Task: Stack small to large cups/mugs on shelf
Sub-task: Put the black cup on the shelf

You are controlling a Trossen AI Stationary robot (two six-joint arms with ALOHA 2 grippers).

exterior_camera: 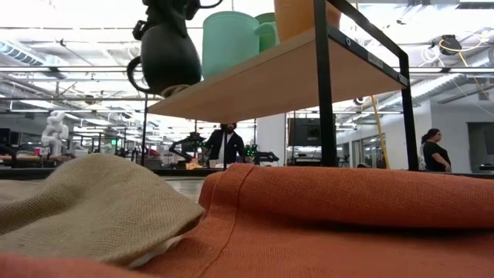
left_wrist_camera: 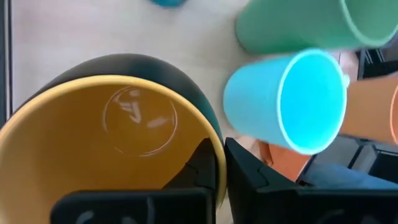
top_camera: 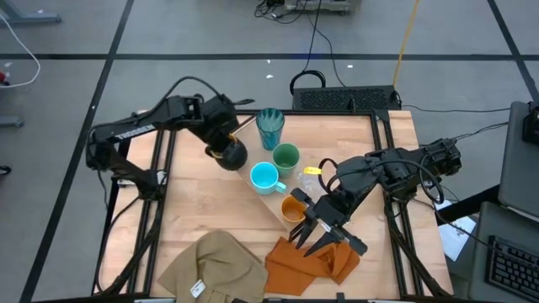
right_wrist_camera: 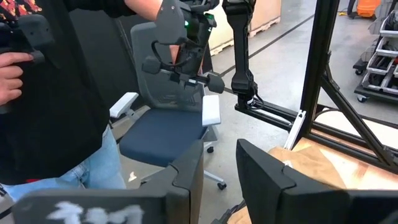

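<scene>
Left hand is clamped on the rim of the dark mug, which I see in the air at the shelf's left end w/ the light-blue mug and green cup nearby. Right hand sits over the orange cloth at the tabletop's front, fingers slightly apart, holding nothing.

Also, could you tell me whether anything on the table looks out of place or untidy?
Yes: the tan cloth and the orange cloth lie crumpled at the front edge of the table, not flat, and fill the low view's foreground. The shelf also sits diagonally to the table's edges. No spill or damage shows.
</scene>
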